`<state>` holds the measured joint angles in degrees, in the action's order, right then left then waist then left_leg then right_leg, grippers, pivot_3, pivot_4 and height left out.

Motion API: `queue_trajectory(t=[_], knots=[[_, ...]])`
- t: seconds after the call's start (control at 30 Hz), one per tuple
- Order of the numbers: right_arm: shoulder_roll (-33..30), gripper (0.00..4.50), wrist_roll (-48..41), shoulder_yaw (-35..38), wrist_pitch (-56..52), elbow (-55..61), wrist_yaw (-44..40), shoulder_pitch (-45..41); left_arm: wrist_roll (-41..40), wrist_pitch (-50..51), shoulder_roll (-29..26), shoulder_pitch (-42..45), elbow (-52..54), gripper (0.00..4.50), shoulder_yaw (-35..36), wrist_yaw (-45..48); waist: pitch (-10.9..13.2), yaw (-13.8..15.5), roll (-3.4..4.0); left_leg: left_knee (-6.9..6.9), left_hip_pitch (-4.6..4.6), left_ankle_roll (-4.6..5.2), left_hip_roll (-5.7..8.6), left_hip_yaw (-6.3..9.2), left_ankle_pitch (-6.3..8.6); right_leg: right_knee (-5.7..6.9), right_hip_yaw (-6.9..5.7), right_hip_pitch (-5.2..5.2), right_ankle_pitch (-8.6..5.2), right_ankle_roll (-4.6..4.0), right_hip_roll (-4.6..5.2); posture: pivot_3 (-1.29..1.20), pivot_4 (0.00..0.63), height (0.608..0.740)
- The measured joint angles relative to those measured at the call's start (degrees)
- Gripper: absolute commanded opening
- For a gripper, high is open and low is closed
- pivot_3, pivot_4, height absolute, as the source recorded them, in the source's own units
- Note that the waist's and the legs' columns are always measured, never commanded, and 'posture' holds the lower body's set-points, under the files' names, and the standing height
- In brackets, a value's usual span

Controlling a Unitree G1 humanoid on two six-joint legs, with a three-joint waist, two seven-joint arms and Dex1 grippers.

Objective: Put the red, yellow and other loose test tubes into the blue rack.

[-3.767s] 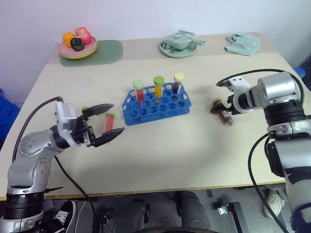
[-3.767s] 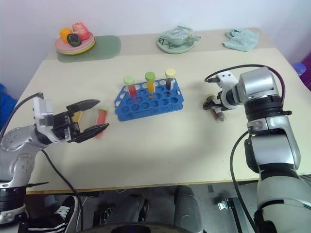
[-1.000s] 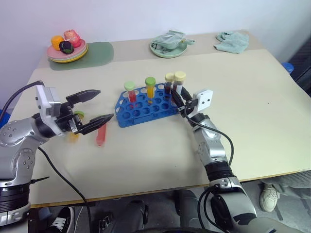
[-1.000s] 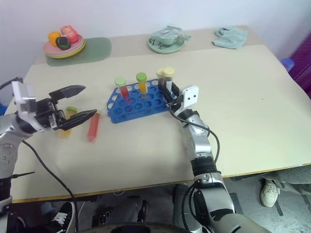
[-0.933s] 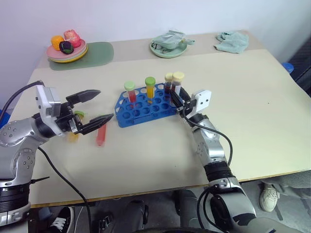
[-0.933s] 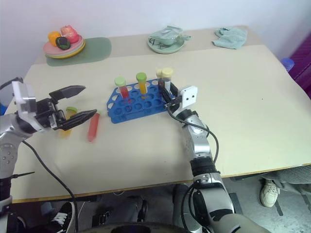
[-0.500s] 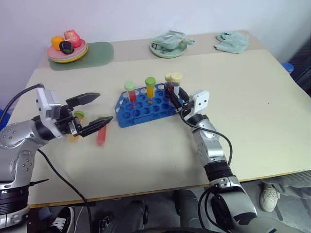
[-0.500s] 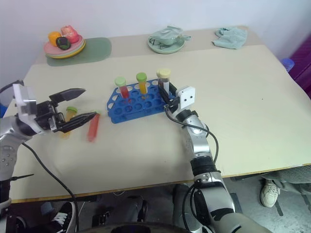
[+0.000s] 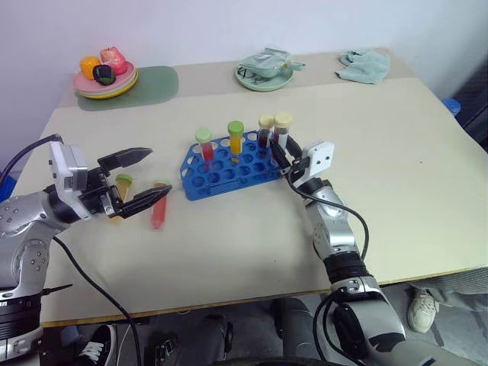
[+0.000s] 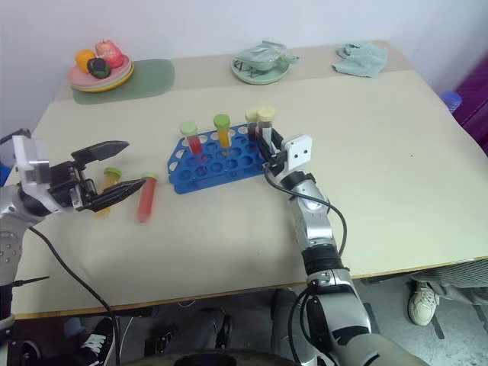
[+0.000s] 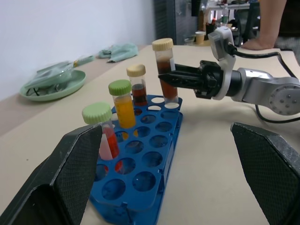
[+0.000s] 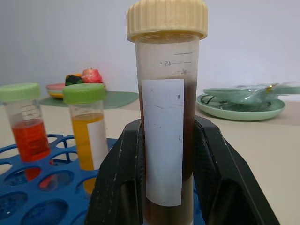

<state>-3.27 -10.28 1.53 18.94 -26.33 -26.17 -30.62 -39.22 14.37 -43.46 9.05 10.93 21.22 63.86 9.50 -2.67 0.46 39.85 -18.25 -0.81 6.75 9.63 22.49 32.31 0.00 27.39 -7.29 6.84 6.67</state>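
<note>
The blue rack [image 9: 236,164] stands mid-table holding a red tube [image 9: 203,145], a yellow tube [image 9: 235,137] and a dark brown tube [image 9: 265,130]. My right gripper [image 12: 166,126] is shut on another dark brown tube with a pale yellow cap [image 12: 165,117]. It holds this tube upright at the rack's right end [image 11: 165,70], lower end at a hole. A loose red tube [image 9: 158,212] and a loose yellow-orange tube with a green cap [image 9: 122,185] lie left of the rack. My left gripper [image 9: 158,172] hovers open and empty beside them.
A plate of toy fruit [image 9: 105,76] sits on a green mat at the back left. A pale green plate with items on it [image 9: 267,72] and a teal cloth [image 9: 366,65] lie along the back edge. A person [image 11: 269,21] stands in the far background.
Since the earliest frames my right gripper has carried the dark brown tube from the table's right side to the rack's right end. Over the last second both hands stay nearly still.
</note>
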Motion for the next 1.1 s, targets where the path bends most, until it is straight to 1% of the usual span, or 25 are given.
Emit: queue_trajectory(t=[0.23, 0.37, 0.63, 0.87, 1.1], knots=[[0.3, 0.77, 0.0, -0.6, 0.0, 0.0, 0.4, 0.0, 0.4, -1.5, 0.0, 0.2, -3.3, 4.5, 0.0, 1.4, 0.0, 0.1, 0.0, 0.0, 0.0, 0.0, 0.01, 0.0, 0.0, 0.0, 0.0, 0.0, 0.0, 0.0, 0.0, 0.0, 0.15, 0.74], [-0.2, 0.77, 0.6, -0.8, 0.3, 0.0, 0.4, 0.0, 0.4, -1.6, 0.0, 0.0, -3.2, 4.5, 0.0, 1.4, 0.0, 0.1, 0.0, 0.0, 0.0, 0.0, 0.0, 0.0, 0.0, 0.0, 0.0, -0.01, 0.0, 0.0, 0.0, 0.0, 0.15, 0.74], [-1.0, 0.77, 0.5, -0.6, 0.3, 0.0, 0.4, 0.0, 0.0, -1.0, 0.0, -1.2, 0.5, 4.5, 0.0, -0.4, 0.0, 0.1, 0.0, 0.0, 0.0, 0.0, 0.0, 0.0, 0.0, 0.0, 0.0, -0.01, 0.0, 0.0, 0.0, 0.0, 0.15, 0.74], [-0.7, 0.77, 0.5, -1.1, -0.1, 1.1, 0.3, 1.7, 0.0, -0.8, 0.0, 0.3, 0.2, 4.5, 0.0, -0.5, 0.0, 0.1, 0.01, 0.0, 0.0, 0.0, 0.0, 0.0, 0.0, 0.0, 0.0, -0.01, 0.0, 0.0, 0.0, 0.0, 0.15, 0.74], [-0.7, 0.77, 0.5, -1.1, -1.2, 1.1, 0.5, 2.2, 0.3, -1.6, 0.0, 0.3, -3.1, 4.5, 0.0, 1.0, 0.0, 0.1, 0.03, -0.01, 0.0, 0.0, 0.0, 0.0, 0.0, -0.01, 0.0, 0.0, 0.0, 0.0, 0.0, 0.0, 0.15, 0.74]])
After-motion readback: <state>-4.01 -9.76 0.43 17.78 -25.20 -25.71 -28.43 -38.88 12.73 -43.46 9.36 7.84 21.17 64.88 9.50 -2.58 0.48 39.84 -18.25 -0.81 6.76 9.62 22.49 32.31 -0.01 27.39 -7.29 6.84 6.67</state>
